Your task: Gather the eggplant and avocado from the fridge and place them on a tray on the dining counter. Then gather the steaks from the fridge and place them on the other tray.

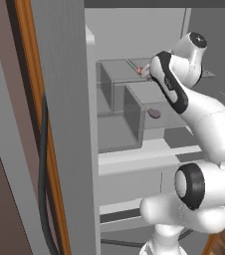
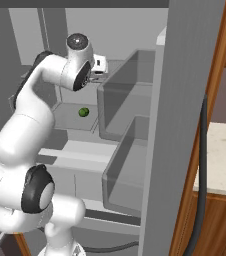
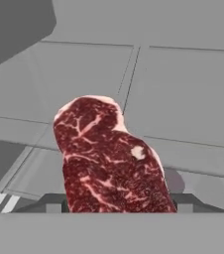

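Observation:
A dark red marbled steak (image 3: 109,158) stands up between my gripper's (image 3: 116,206) two fingertips, which grip its lower edge; the dull-purple eggplant shows behind it. From the left base, a pink bit of that steak (image 1: 141,70) shows beside my hand, deep inside the fridge (image 1: 64,109). In the right base view my gripper (image 2: 101,65) reaches in over an upper shelf. On a lower shelf sits the small green avocado (image 2: 83,112). A small dull-purple oval, apparently the eggplant (image 1: 154,113), lies on a shelf below my forearm.
The open fridge doors (image 2: 185,125) flank my arm on both sides, with translucent grey door bins (image 2: 127,125) close to it. Wooden cabinet edges (image 1: 30,74) stand outside the doors. A beige counter corner (image 2: 225,160) is at the right.

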{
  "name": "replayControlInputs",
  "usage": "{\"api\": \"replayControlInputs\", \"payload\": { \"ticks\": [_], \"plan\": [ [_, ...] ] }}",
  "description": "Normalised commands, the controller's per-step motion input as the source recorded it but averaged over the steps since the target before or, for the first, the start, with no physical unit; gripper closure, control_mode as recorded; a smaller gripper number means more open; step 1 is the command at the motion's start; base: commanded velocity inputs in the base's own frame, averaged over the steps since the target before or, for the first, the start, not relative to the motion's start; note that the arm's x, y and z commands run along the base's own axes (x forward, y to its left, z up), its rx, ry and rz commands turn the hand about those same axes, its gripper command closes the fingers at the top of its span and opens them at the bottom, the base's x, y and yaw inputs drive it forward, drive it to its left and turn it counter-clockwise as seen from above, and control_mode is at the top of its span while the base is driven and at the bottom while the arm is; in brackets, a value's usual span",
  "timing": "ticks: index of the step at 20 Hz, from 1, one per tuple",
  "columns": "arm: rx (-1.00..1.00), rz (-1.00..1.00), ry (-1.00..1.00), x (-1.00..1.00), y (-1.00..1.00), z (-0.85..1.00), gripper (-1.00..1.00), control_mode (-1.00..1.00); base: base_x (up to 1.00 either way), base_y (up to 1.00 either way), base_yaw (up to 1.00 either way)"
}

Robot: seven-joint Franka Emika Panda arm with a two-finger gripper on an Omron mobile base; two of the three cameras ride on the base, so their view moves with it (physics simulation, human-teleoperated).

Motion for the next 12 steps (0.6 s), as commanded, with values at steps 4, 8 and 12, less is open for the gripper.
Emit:
{"api": "replayControlInputs", "payload": {
  "ticks": [4,8,12],
  "plan": [
    [-0.01,0.0,-0.05,-0.75,0.32,0.21,1.0,-1.0,0.0,0.0,0.0],
    [-0.01,0.0,0.0,-1.0,0.12,0.1,1.0,-1.0,0.0,0.0,0.0],
    [0.0,0.0,0.0,-1.0,0.0,0.09,1.0,-1.0,0.0,0.0,0.0]
  ]
}}
